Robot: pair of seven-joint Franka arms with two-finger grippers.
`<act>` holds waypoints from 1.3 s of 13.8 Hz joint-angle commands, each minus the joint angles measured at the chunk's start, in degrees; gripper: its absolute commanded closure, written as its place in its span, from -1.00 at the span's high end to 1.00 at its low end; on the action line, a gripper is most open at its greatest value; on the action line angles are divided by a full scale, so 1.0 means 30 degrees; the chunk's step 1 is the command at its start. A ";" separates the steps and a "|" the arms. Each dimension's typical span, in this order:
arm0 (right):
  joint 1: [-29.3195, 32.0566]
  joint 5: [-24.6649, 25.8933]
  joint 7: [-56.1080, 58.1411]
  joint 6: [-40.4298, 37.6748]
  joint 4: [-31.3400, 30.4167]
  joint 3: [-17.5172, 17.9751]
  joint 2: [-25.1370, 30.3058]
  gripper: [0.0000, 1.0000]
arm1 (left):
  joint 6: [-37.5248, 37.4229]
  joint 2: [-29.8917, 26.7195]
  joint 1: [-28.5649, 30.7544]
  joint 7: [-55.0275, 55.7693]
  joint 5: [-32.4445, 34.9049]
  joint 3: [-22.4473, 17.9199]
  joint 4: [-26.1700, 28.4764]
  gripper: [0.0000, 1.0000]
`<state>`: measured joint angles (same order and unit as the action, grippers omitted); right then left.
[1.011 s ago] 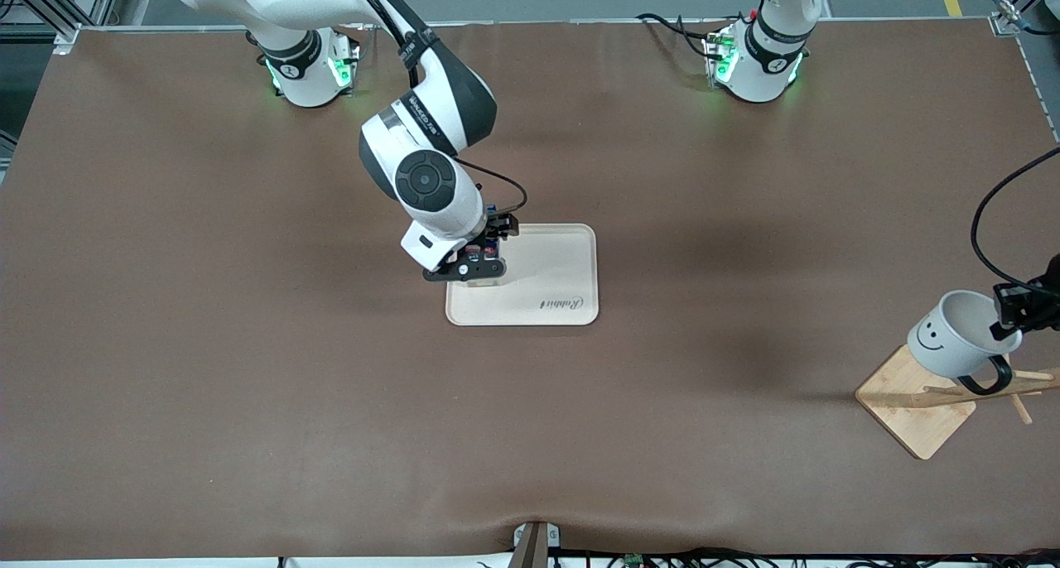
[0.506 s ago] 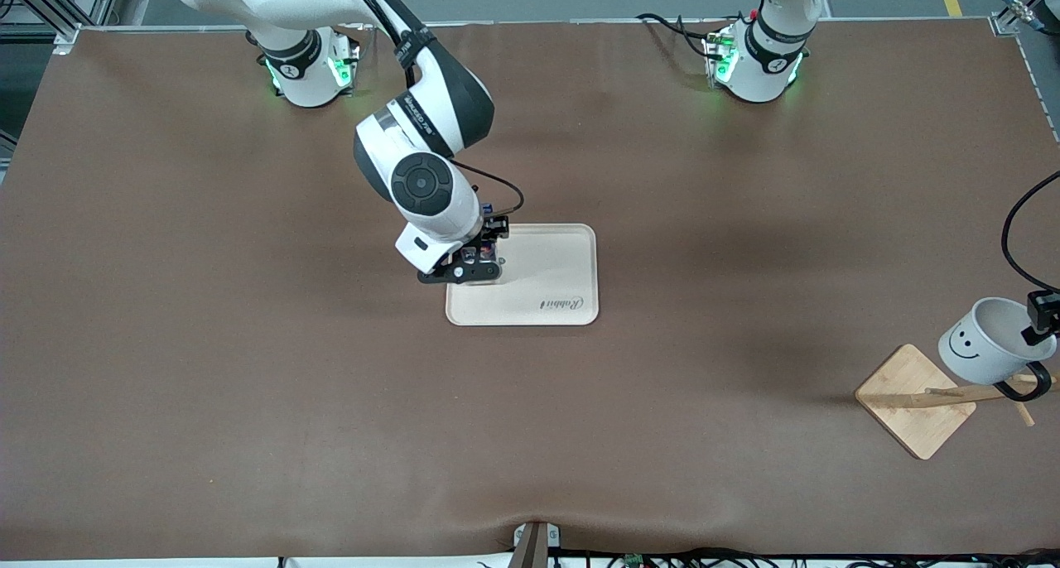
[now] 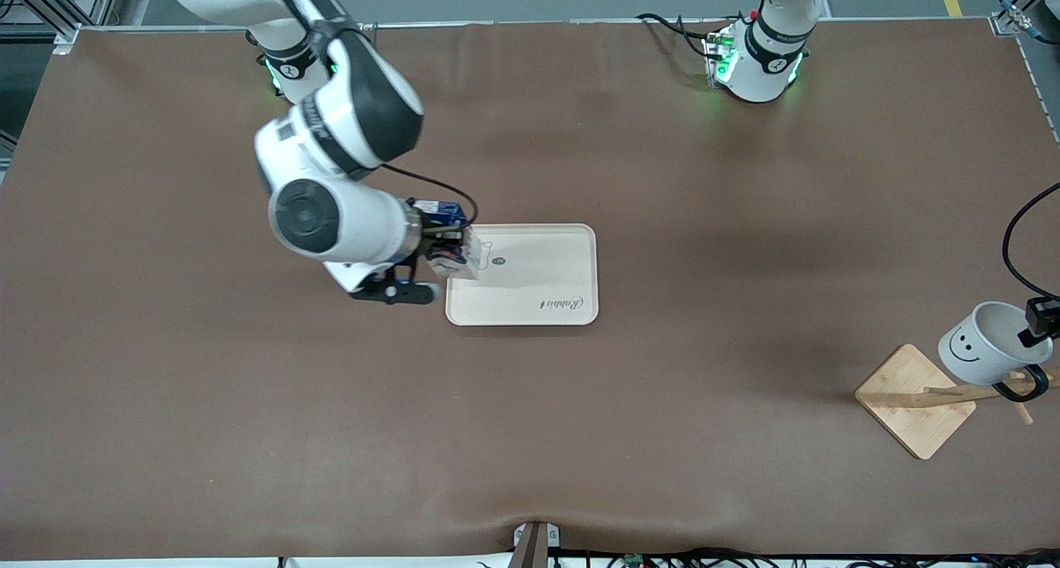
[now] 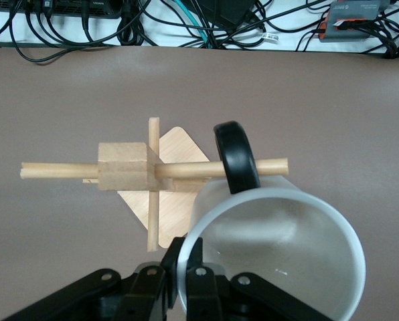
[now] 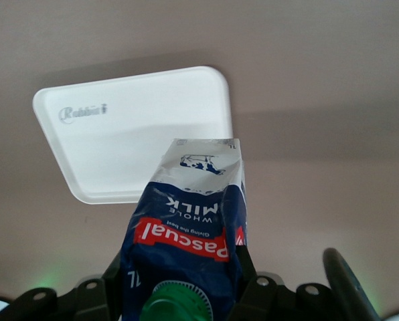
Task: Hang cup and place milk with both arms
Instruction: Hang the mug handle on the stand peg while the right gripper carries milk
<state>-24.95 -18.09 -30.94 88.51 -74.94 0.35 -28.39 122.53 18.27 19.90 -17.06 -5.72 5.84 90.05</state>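
The white cup with the smiley face hangs tilted at the wooden rack near the left arm's end. My left gripper is shut on its rim. In the left wrist view the fingers pinch the cup's rim, and its black handle loops round the rack's peg. My right gripper is shut on the blue milk, held tilted in the air over the tray's edge. The right wrist view shows the milk, its green cap and the tray below.
The pale tray with its printed word lies mid-table on the brown mat. The rack's square base stands near the table edge at the left arm's end. Cables lie along the table edge past the rack.
My right arm has swung toward its own end of the table, raising and tipping the milk off the tray's surface. My left gripper carried the cup inward along the peg, then held still.
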 commanded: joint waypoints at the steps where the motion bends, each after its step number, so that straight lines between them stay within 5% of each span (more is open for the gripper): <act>1: 0.1835 -0.0447 0.0466 -0.1666 0.0518 0.0264 0.0467 -1.00 | 0.0112 0.0411 0.0194 -0.0291 -0.0379 0.0163 -0.0220 -1.00; 2: 0.2247 -0.0156 0.1253 -0.2076 0.0344 0.0206 0.1050 -1.00 | 0.0112 0.0471 0.0165 -0.0232 -0.0379 0.0163 -0.0279 -0.79; 4: 0.3066 0.2293 0.2545 -0.3654 0.0166 0.0234 0.1522 -1.00 | 0.0112 0.0530 -0.0126 0.0090 -0.0379 0.0163 -0.0425 0.62; 5: 0.3303 0.3091 0.3072 -0.3981 -0.0037 0.0235 0.1785 -1.00 | 0.0112 0.0501 -0.0157 0.0149 -0.0379 0.0163 -0.0426 1.00; 13: 0.8985 0.4792 1.0048 -0.3431 -0.3491 0.0205 0.2989 -1.00 | -0.0383 -0.0025 -0.0743 0.1053 -0.0145 0.0397 -0.0455 1.00; 18: 1.1068 0.5794 1.3563 0.0866 -0.8229 0.0205 0.4244 -1.00 | -0.2549 -0.0962 -0.1183 0.3281 -0.0115 0.0484 -0.0426 1.00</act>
<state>6.01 -1.93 6.54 85.64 -90.71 -0.24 -20.75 117.84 17.49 16.20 -9.09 -5.80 7.17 88.49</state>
